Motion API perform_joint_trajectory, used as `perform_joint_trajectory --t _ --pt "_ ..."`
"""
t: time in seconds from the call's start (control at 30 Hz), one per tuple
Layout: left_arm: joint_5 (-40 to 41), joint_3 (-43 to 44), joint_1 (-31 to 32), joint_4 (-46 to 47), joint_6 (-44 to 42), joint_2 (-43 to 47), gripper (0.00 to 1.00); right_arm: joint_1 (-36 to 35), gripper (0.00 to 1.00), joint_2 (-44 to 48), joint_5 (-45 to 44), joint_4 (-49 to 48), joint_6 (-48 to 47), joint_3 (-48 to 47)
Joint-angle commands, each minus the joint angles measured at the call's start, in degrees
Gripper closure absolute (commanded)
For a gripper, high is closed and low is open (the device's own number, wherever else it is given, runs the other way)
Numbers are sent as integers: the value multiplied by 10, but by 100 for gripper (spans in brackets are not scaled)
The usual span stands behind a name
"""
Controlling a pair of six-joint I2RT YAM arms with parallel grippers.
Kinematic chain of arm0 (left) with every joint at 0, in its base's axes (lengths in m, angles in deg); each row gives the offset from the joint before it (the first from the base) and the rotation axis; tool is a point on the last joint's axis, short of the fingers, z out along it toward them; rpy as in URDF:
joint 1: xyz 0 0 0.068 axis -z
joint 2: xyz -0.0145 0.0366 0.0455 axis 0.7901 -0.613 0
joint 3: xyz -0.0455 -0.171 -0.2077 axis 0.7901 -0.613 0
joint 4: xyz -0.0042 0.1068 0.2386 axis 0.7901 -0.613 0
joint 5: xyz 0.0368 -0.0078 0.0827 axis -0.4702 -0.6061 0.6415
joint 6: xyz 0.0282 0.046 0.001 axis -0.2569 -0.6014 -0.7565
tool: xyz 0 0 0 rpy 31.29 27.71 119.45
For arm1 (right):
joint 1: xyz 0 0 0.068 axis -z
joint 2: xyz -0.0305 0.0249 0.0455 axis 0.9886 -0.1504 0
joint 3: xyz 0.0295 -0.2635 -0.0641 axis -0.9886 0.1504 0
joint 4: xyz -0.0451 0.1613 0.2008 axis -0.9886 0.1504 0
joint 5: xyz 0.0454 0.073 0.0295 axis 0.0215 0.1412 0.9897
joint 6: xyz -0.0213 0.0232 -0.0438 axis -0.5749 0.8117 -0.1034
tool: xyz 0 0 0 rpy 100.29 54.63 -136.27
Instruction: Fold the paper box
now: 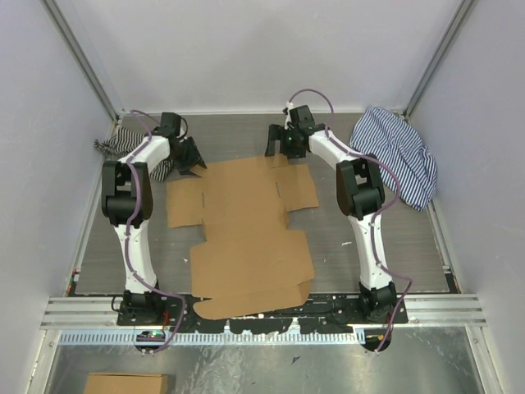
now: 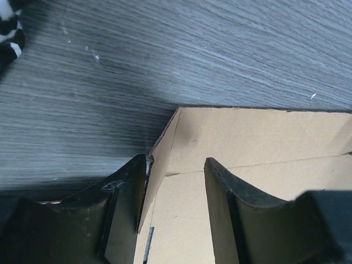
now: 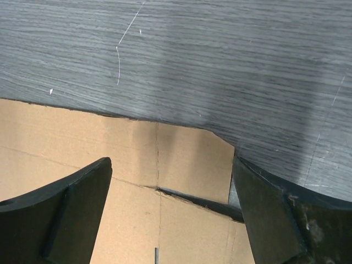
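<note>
Across the grey table [image 1: 394,238]: flat cardboard, claws at its far edge

Overhead, the paper box [image 1: 246,238] lies flat between the arms, with striped cloths left [image 1: 123,144] and right [image 1: 398,156]. Left wrist: the left gripper [image 2: 176,162], partly open, straddles a raised flap edge without clamping it. Right wrist: the right gripper [image 3: 170,165] gapes wide over a flap corner, empty.

**Both arms reaching forward, jaws apart**

My left arm [image 1: 135,250] rises from its base at the near edge, bends at a raised elbow, and sends its forearm forward and inward. The wrist tips down, so the left gripper [image 1: 192,156] points low toward the centre. In its wrist view the two dark fingers [image 2: 124,209] stand partly apart with a clear gap between them. My right arm [image 1: 373,246] mirrors that pose, its forearm leaning inward and away from me. The right gripper [image 1: 275,144] sits low, its fingers [image 3: 71,209] spread wide, one at each side of the wrist view.
</note>
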Motion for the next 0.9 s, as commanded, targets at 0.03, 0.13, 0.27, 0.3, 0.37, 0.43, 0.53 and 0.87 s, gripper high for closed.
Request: perform_joint_trajectory --t 0.03,0.13,0.27,0.3,0.37,0.43,0.53,0.87 --pt "-13 -12 1 15 -5 4 47 -1 5 46 55 3 11 21" --pt "-18 -12 2 13 -3 2 47 -4 6 56 76 -5 21 25" --pt "-19 -14 4 14 -3 2 50 -12 7 74 75 -9 22 32" --pt "-19 -14 6 14 -4 2 50 -14 7 77 75 -9 23 33" --pt "-19 -13 6 14 -4 1 53 -16 7 83 80 -9 25 35" --pt "-21 -14 8 14 -3 -1 54 -18 7 90 88 -11 27 37" --pt "-22 -15 11 12 -3 -7 55 -22 7 98 96 -13 31 39" --pt "-26 -16 18 14 -1 -11 58 -54 8 72 117 -8 44 -2"
